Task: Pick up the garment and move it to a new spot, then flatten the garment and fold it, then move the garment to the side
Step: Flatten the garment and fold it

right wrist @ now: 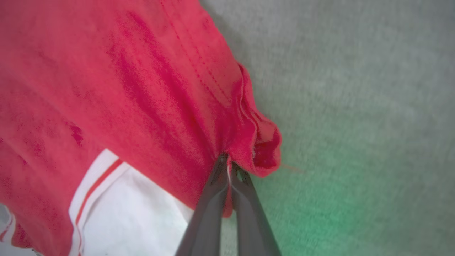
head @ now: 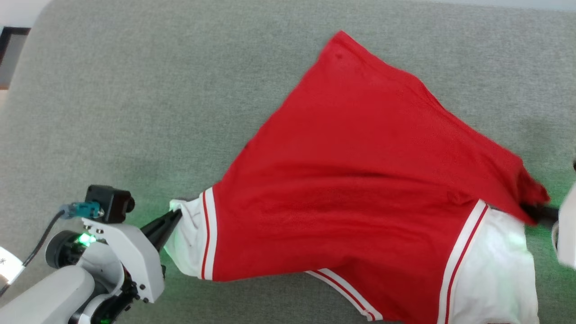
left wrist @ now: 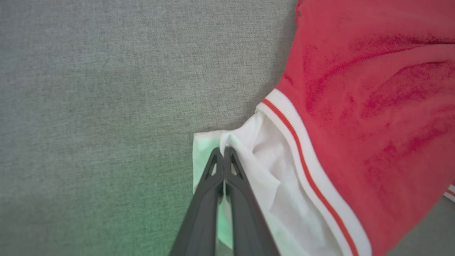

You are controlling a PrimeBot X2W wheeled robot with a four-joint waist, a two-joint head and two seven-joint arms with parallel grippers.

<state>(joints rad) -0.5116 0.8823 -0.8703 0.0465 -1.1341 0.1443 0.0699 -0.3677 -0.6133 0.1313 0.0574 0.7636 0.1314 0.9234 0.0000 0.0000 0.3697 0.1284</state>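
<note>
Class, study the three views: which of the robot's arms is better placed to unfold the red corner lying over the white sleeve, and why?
Right. The right gripper is shut on the garment at its red corner over that sleeve; the left gripper pinches the other sleeve end.

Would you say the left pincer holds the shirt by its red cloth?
No, the left pincer is shut on the white sleeve end of the shirt.

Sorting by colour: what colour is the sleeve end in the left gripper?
The sleeve end is white; left wrist view shows it best.
</note>
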